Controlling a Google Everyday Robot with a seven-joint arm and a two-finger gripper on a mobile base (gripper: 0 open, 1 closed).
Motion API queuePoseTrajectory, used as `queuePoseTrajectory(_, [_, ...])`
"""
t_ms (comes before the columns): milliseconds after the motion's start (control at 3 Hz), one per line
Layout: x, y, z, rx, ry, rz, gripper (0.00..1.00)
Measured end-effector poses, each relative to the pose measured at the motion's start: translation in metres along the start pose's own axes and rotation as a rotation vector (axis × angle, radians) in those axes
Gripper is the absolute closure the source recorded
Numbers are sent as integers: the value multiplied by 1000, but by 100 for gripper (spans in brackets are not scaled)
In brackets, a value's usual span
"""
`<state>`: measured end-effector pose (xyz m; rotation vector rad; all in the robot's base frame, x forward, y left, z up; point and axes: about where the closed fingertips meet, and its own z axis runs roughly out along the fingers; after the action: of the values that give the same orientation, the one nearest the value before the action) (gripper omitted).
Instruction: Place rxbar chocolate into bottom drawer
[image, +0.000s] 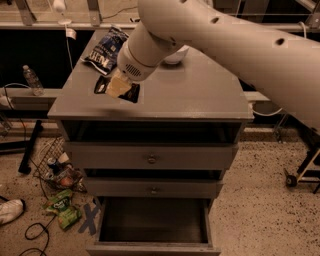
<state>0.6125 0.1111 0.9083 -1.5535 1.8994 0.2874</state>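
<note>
The rxbar chocolate (131, 94) is a flat black wrapper held in my gripper above the grey cabinet top (195, 95), near its front left. My gripper (118, 86) comes down from the upper right and sits right on the bar's middle, covering part of it. The bottom drawer (152, 246) is pulled open below, with a dark, empty interior. It stands well below and in front of the gripper.
A blue-and-white chip bag (105, 46) lies at the back left of the top, and a white bowl (176, 55) behind my arm. Two shut drawers with round knobs (151, 159) sit above the open one. Litter (62, 207), a cable and a water bottle (31, 80) lie to the left.
</note>
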Motion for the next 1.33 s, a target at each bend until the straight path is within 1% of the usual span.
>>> queuePoseTrajectory(333, [24,32,-2,-79,-5,-26,100])
queuePoseTrajectory(667, [47,65,0,-153,-54,-63,100])
queuePoseTrajectory(1000, [48,65,0,-152,-55,-59,100])
queuePoseTrajectory(1333, [79,74,-2,-121,-87,27,100])
